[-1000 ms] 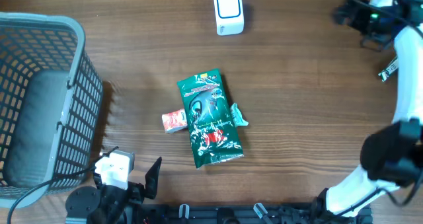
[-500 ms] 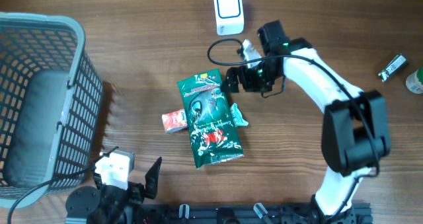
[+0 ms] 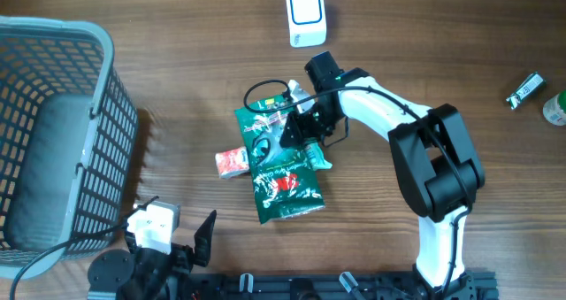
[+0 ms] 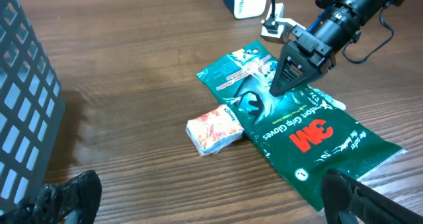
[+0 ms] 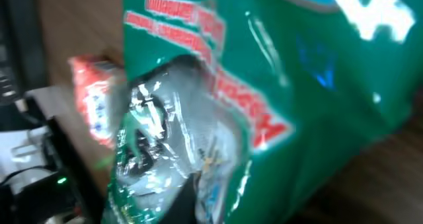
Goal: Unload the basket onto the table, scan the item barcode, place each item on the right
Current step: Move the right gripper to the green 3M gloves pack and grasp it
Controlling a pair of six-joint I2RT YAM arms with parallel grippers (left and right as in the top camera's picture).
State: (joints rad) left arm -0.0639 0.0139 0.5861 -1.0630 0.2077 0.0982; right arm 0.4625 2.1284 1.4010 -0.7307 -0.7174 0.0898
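Note:
The item is a green 3M glove package [image 3: 281, 172] lying flat mid-table; no barcode shows on its upper face. My right gripper [image 3: 290, 134] is down on its upper half, jaws pinched together on the film, which bunches up around the dark fingertip in the right wrist view [image 5: 198, 197]. In the left wrist view the right gripper [image 4: 281, 85] narrows to a point on the package [image 4: 310, 128]. The white scanner [image 3: 306, 15] stands at the far edge. My left gripper [image 4: 211, 204] sits open near the front edge, holding nothing.
A small red packet [image 3: 233, 162] lies against the package's left side. A grey mesh basket [image 3: 113, 132] fills the left of the table. A small metal clip [image 3: 526, 88] and a bottle [image 3: 555, 108] lie at the far right.
The right arm swung in from the far right, came down onto the package and shut its jaws. The package top shifted slightly left. The left arm stayed still.

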